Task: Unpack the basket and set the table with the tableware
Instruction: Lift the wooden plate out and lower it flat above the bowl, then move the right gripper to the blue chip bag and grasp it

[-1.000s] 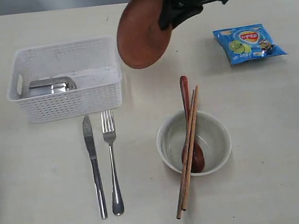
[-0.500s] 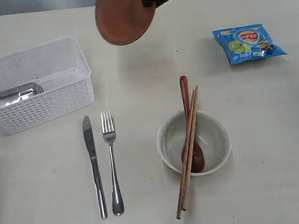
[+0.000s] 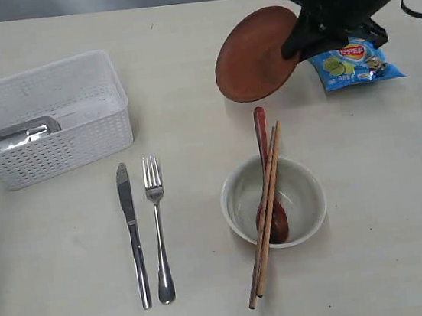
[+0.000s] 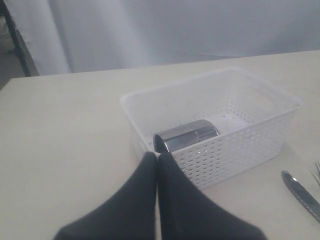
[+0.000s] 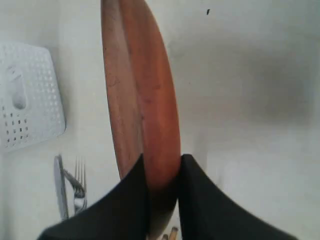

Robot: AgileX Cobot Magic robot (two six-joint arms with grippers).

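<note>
- Working from the near edge of the table, I see the knife and fork lying side by side at lower left of the exterior view. The bowl sits lower centre, with the spoon and chopsticks resting in it.
- Further back at left is the basket, and the steel cup lies on its side inside.
- At upper centre the plate hangs tilted above the table, clear of it, beyond the spoon handle. The right gripper pinches its rim.
- Farthest back, at upper right, lies the chip bag, partly behind the arm.
- I judge the plate stiff, smooth and wooden. A rim pinch lets it swing or slip, so I would lower it slowly and level.
- The cup looks light and slick and could roll. I would take it by the wall at its mouth.
- Only the right wrist view shows the plate edge-on, with the right gripper clamped on either face of the rim.
- Only the left wrist view shows the left gripper, its fingers pressed together on nothing. It hovers well above the table, a good way short of the basket wall, and the cup has its open mouth towards it.
</note>
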